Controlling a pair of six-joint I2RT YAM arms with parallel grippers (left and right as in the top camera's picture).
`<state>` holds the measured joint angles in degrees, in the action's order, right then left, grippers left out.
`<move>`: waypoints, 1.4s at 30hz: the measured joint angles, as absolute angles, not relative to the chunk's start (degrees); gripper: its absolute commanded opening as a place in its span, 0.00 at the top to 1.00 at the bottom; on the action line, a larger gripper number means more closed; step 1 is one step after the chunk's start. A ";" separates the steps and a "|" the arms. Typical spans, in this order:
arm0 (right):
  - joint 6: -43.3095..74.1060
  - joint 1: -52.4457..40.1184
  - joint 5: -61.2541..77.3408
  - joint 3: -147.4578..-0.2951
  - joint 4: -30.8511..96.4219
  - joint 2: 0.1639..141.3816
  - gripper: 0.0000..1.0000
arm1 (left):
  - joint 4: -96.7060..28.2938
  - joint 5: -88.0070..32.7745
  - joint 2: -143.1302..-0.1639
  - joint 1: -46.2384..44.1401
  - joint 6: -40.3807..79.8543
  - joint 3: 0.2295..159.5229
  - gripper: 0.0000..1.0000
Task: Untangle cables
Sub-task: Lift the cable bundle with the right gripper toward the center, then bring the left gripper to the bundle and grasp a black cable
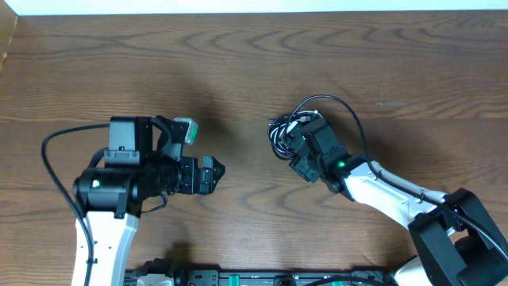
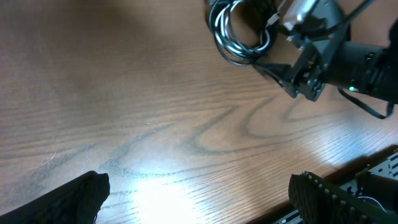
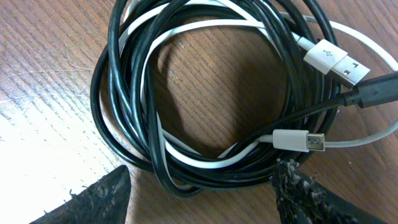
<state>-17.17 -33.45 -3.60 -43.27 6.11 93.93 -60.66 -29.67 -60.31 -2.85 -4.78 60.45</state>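
The cables lie in one tangled coil of black and white cords on the wooden table; the right arm's own black cable arcs out over the arm. In the right wrist view the coil fills the frame, with a white USB plug, a small white plug and a black plug at its right. My right gripper is open, its fingers either side of the coil's near edge. My left gripper is open and empty, well left of the coil.
The wooden table reaches a pale wall edge at the back. The table's front edge and a black rail run along the bottom between the arm bases. The left arm's own thick black cable loops at the left.
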 measured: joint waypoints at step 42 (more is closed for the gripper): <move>-8.67 -34.00 -0.89 -43.97 -3.01 99.68 0.99 | -60.66 -30.11 -63.66 -2.85 -4.78 60.45 0.02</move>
<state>-8.67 -34.00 -0.89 -43.97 -3.01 99.68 -60.66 -30.11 -63.66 -2.85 -4.78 60.45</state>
